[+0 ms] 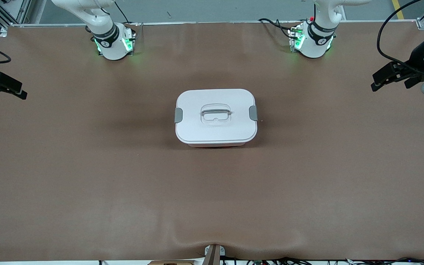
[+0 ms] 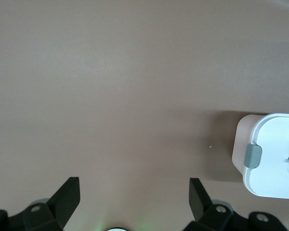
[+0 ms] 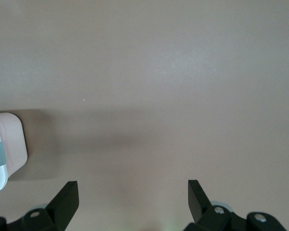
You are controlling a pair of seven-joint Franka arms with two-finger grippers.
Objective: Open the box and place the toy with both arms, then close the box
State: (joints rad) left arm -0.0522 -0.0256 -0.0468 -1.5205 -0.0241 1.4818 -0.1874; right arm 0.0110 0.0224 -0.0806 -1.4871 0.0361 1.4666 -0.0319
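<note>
The box stands in the middle of the table with its white lid down, both grey clips at the sides and the grey handle lying in its recess. The toy is out of view. My left gripper hangs open and empty over the table at the left arm's end, well apart from the box. Between its fingers the left wrist view shows only bare mat, left gripper. My right gripper hangs open and empty at the right arm's end, right gripper, with a corner of the box showing.
A brown mat covers the whole table. The two arm bases glow green along the edge farthest from the front camera. A small mount sits at the table's nearest edge. Cables trail near the left arm.
</note>
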